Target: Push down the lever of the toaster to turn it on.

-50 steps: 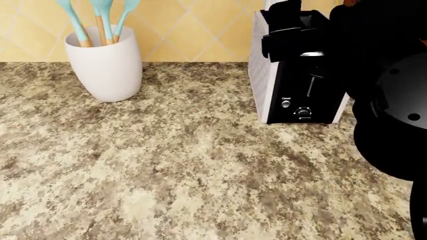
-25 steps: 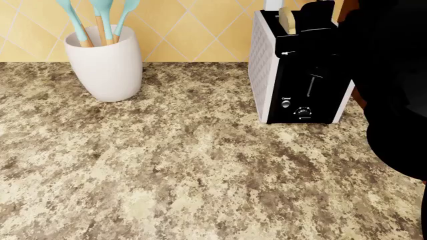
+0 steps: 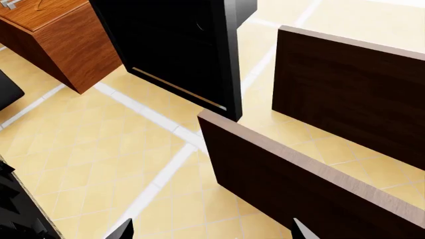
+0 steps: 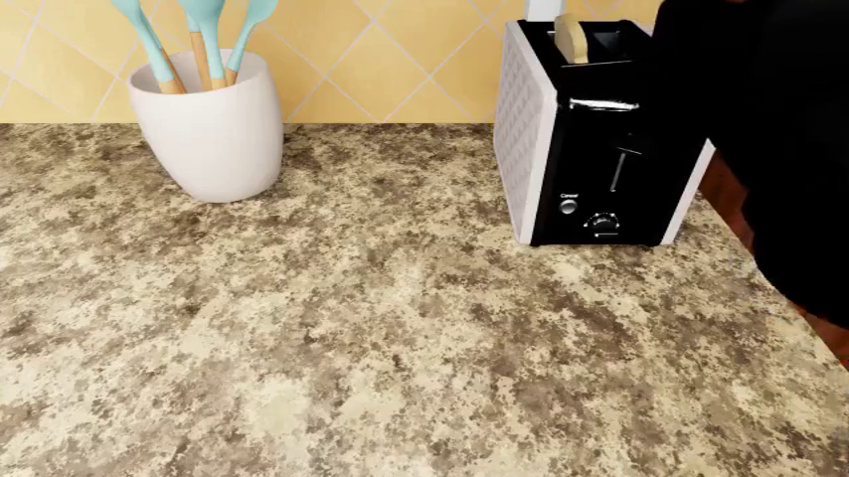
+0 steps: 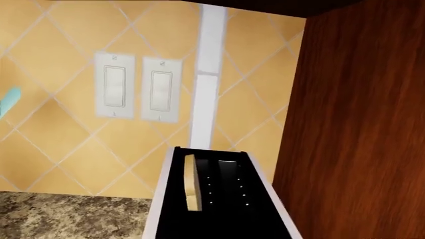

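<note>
The toaster [image 4: 584, 169] stands at the back right of the counter, with a glossy black face, a white dimpled side and chrome trim. Its lever [image 4: 623, 154] is a small black tab at the top of a thin vertical slot, above the round dial [image 4: 605, 225]. A bread slice [image 4: 571, 38] sticks out of one slot. The right wrist view looks down on the toaster top [image 5: 219, 209] and the bread slice [image 5: 192, 184], and no fingers show there. My right arm [image 4: 776, 149] is a black mass beside the toaster, with its gripper hidden. My left gripper [image 3: 211, 234] is open facing the tiled wall.
A white utensil jar [image 4: 213, 124] with teal spoons stands at the back left. The granite counter [image 4: 372, 328] ends just right of the toaster. A wooden cabinet side [image 5: 359, 124] rises next to the toaster. The left wrist view shows dark panels [image 3: 292, 174] and a tiled wall.
My right gripper has lifted off the toaster's top and drawn away to the right, out of the head view. The toaster's slots and the bread slice are now uncovered.
</note>
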You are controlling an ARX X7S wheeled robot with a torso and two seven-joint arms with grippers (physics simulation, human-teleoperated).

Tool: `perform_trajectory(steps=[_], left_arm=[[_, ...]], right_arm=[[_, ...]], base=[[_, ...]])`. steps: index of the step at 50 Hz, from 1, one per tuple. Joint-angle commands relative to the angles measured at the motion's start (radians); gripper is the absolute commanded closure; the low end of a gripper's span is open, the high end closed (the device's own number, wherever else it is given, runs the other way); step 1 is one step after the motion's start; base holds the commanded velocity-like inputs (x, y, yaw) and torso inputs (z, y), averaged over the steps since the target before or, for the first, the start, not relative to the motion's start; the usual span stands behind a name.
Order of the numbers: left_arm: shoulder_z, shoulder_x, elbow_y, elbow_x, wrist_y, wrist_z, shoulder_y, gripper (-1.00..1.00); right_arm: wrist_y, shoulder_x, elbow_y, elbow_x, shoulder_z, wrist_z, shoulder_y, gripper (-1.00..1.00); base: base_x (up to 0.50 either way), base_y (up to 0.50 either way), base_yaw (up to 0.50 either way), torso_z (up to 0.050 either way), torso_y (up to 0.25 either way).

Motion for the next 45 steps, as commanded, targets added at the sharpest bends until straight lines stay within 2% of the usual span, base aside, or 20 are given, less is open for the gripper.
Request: perform_trajectory(steps=[1, 9, 15, 31, 45], left_arm=[[0.002, -0.004, 0.000, 0.003, 0.001, -0.007, -0.001, -1.00], [0.005, -0.003, -0.002, 0.004, 0.003, -0.004, 0.000, -1.00], [0.006, -0.003, -0.001, 0.005, 0.002, -0.003, 0.001, -1.00], [0.008, -0.010, 0.001, 0.010, -0.002, -0.011, -0.001, -1.00], [0.006, -0.009, 0.000, 0.010, 0.008, -0.008, 0.006, -1.00]], right_arm=[[-0.078, 0.062, 0.083, 0.161, -0.151, 0.055, 0.120, 1.00], [-0.184, 0.157, 0.063, 0.254, -0.328, 0.055, 0.207, 1.00], [-0.223, 0.204, 0.031, 0.276, -0.408, 0.045, 0.222, 1.00], [-0.293, 0.297, -0.062, 0.284, -0.456, 0.007, 0.162, 1.00], [-0.333, 0.325, -0.106, 0.272, -0.459, -0.029, 0.113, 1.00]], base=[[0.00, 0.00, 0.00, 0.000, 0.000], [0.00, 0.00, 0.00, 0.000, 0.000], [0.00, 0.00, 0.00, 0.000, 0.000], [0.00, 0.00, 0.00, 0.000, 0.000], [0.00, 0.00, 0.00, 0.000, 0.000]])
